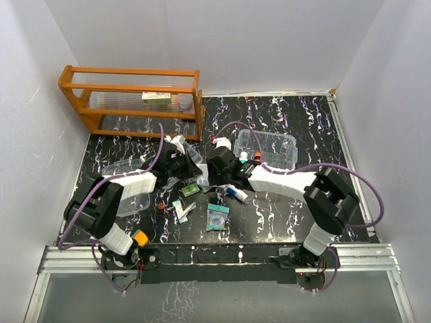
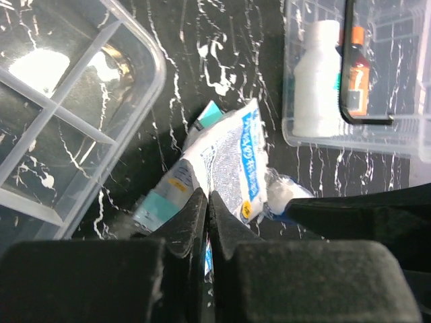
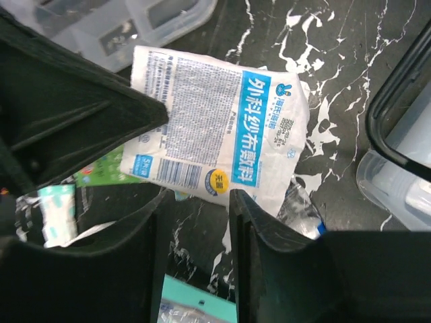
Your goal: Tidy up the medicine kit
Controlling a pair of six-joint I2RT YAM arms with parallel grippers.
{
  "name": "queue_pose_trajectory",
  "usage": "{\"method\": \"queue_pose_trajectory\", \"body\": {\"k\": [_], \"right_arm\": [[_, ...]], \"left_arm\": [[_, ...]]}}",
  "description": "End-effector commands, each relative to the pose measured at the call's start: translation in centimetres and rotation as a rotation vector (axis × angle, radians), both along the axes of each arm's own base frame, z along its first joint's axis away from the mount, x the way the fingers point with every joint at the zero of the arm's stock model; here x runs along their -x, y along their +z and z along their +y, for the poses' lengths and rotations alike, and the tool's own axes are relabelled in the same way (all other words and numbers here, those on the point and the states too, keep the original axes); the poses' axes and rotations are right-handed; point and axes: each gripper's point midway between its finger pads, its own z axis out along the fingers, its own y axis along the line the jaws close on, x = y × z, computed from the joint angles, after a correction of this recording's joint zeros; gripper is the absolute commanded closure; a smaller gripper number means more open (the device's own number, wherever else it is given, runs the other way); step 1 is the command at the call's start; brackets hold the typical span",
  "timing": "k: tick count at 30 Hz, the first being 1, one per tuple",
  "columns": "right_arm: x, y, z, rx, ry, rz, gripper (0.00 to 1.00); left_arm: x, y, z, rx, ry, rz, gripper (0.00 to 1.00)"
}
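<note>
Black desk (image 1: 303,121) was cluttered; gauze packet (image 3: 215,134) was clenched by left claw (image 2: 207,198), right claw (image 3: 196,198) released; packing step, carry into medicine kit box (image 1: 286,138) judged next.

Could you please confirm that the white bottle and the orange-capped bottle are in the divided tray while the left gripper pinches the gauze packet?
Not quite: the white bottle and orange-capped bottle are in the clear box, not the divided tray, as the left wrist view shows. The left gripper does pinch the gauze packet.
</note>
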Motion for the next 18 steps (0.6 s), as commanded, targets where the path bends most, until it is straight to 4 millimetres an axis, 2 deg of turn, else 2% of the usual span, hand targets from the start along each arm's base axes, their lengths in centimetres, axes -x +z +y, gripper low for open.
{"method": "queue_pose_trajectory", "body": {"k": [1, 5, 8, 11, 14, 18], "right_arm": [[-0.3, 8.4, 1.2, -0.169, 0.015, -0.081, 0.59], [0.8, 14.1, 0.4, -0.291, -0.001, -0.128, 0.51], [1.5, 17.4, -0.3, -0.403, -0.054, -0.141, 0.45], [1.8, 20.2, -0.3, -0.516, -0.097, -0.123, 0.44], [1.6, 22.9, -0.6, -0.639, -0.192, -0.09, 0.44], [1.2, 27.1, -1.1, -0.866, -0.311, -0.089, 0.44]], "left_arm": [[0.1, 5.7, -0.2, 0.022, -0.081, -0.138, 1.0], [1.6, 9.9, 0.1, 0.047, -0.117, -0.209, 1.0], [2.4, 12.2, 0.6, 0.035, -0.14, -0.288, 1.0], [3.3, 14.7, 0.5, 0.032, -0.218, -0.403, 1.0], [4.0, 17.1, 0.3, 0.013, -0.313, -0.572, 1.0], [4.2, 22.1, -0.3, 0.0, -0.4, -0.863, 1.0]]}}
